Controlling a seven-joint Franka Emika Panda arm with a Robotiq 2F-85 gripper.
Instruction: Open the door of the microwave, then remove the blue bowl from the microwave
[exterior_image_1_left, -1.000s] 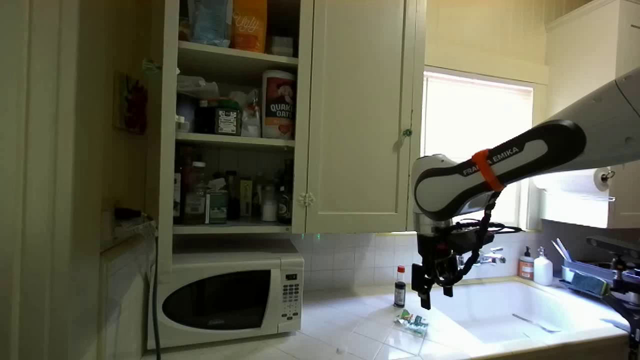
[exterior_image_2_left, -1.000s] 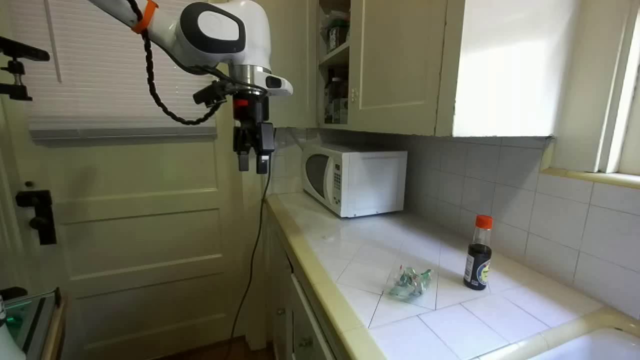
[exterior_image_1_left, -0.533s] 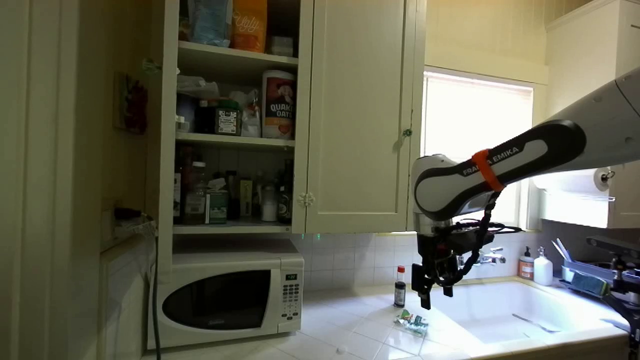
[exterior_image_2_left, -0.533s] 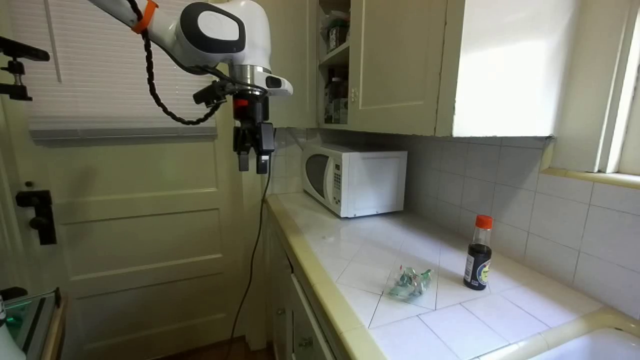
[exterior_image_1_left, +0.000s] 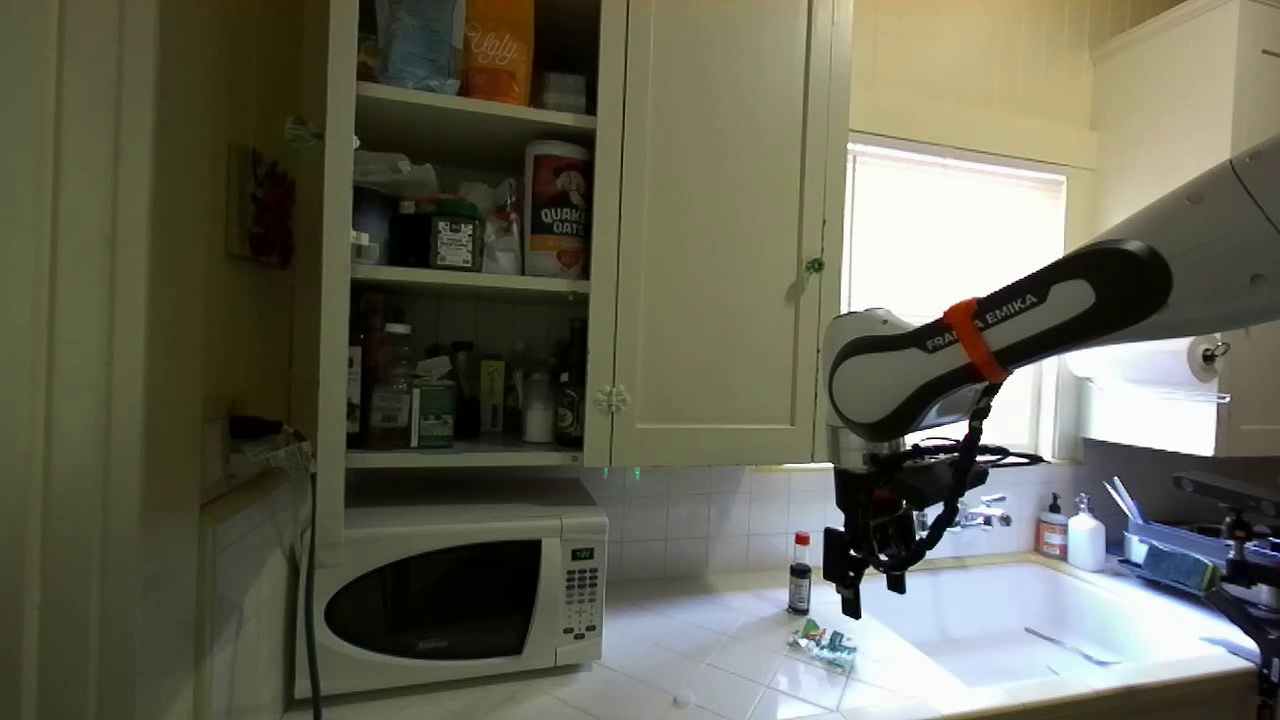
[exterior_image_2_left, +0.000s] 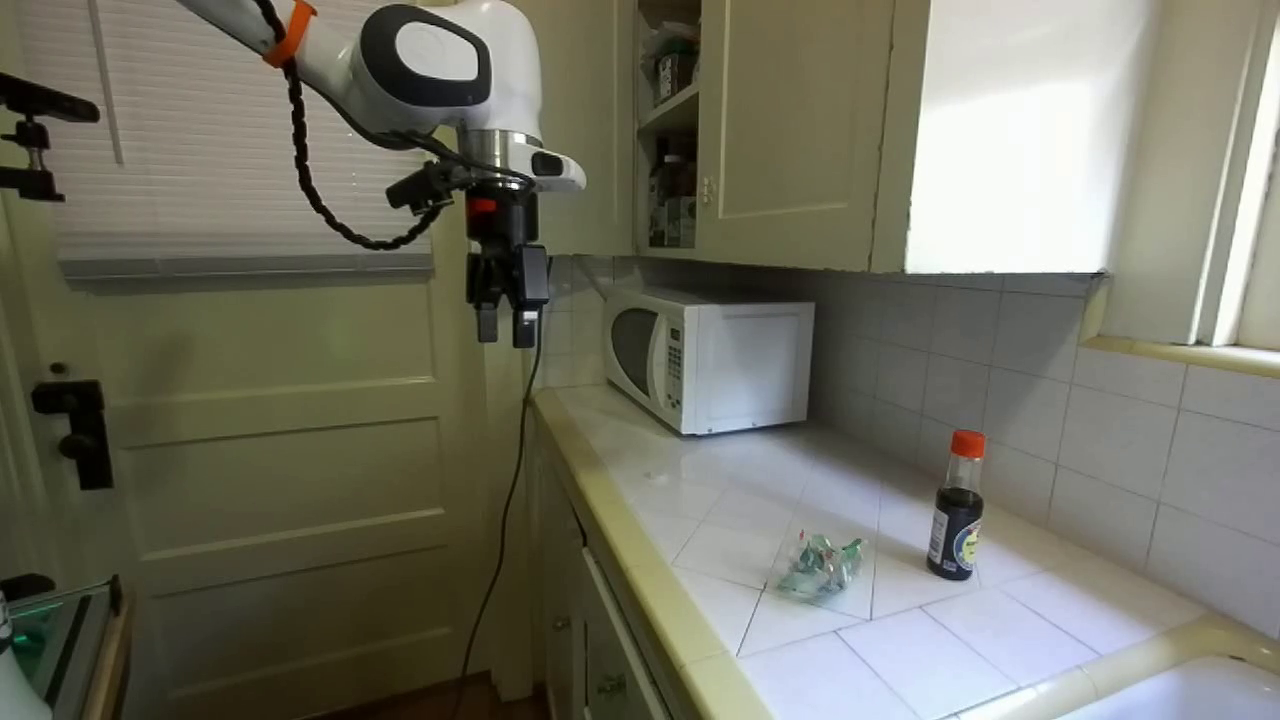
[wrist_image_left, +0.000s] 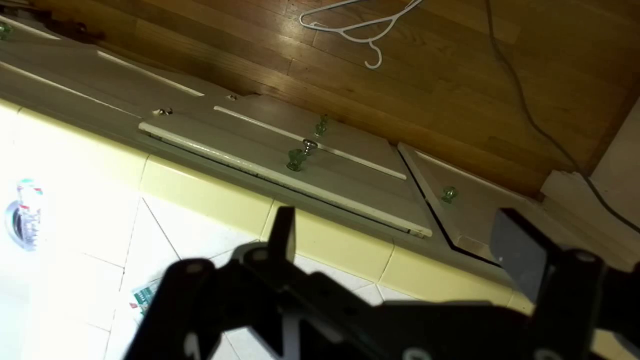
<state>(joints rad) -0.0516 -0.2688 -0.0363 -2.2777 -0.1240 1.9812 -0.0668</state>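
We are in a kitchen: sink (exterior_image_1_left: 1000, 600) and faucet (exterior_image_1_left: 988, 516), microwave (exterior_image_1_left: 450, 600) on a tiled counter (exterior_image_1_left: 690, 650), an oats canister (exterior_image_1_left: 558, 210) on a shelf (exterior_image_1_left: 470, 281).

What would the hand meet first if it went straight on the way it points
Probably the floor: the hand points down, and its line seems to pass just outside the counter's edge. Depth is unclear, so that edge might catch it.

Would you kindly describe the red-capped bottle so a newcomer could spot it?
Look on the tiled counter between the microwave and the sink. Unlike the crumpled wrapper nearby, the bottle stands upright, dark below its bright red cap.
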